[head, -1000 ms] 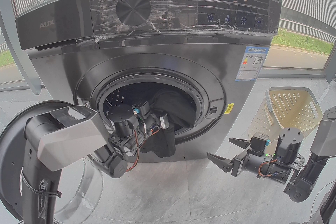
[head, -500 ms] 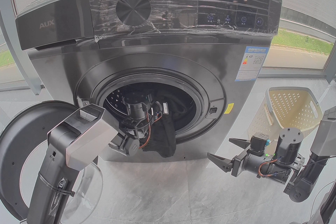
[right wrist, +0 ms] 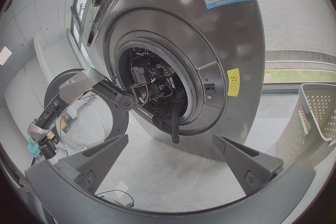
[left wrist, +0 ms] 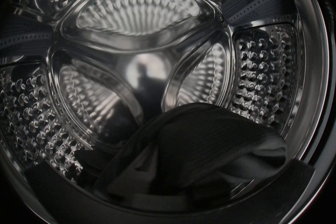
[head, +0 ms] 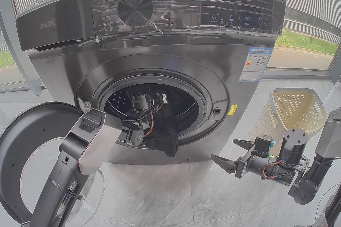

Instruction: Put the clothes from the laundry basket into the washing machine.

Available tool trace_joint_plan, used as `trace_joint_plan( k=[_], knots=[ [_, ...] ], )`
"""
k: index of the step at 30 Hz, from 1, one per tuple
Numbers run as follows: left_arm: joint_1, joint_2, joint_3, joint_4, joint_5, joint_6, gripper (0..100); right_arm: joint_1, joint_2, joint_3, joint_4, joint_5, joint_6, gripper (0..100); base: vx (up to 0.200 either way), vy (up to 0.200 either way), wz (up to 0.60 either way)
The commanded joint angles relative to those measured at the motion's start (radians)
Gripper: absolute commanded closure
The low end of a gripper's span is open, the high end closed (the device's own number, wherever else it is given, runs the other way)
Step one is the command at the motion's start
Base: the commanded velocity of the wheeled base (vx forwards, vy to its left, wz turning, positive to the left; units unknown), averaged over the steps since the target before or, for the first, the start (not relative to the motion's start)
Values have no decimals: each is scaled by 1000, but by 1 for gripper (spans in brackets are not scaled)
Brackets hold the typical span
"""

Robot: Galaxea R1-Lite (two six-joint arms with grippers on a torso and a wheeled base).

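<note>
in the last second my left arm point(head: 88, 139) has driven forward, and the left gripper point(head: 151, 103) now sits well inside the mouth of the washing machine point(head: 149, 54). the dark garment point(head: 165, 132) that bulged in the opening has gone in with it: the left wrist view shows its bulk lying low in the drum point(left wrist: 140, 14). i cannot tell whether my left fingers hold it or have let go. one tail of the cloth still drapes out over the door lip, so i judge this piece only partly loaded and in need of a further push. my right gripper point(head: 223, 149) has not moved, fingers spread wide and empty, low over the floor beside the laundry basket point(head: 295, 110), whose visible inside looks bare.
</note>
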Motion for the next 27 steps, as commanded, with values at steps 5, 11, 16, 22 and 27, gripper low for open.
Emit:
trace_joint_plan(
  k=[5,11,16,22,27],
  knots=[
    [3,-153,207,89,0,6,0,-3,-2,-3,0,2,-1,0,0,0,0],
    [0,-362,504,278,-101,15,0,1,-2,-6,0,0,-1,0,0,0,0],
    [-2,-377,564,327,-123,49,0,1,-2,-6,0,0,-1,0,0,0,0],
    [-8,-322,587,321,-121,59,0,5,-2,-6,0,0,-1,0,0,0,0],
    [-10,-271,569,309,-117,59,0,5,-2,-6,0,0,-1,0,0,0,0]
  ],
)
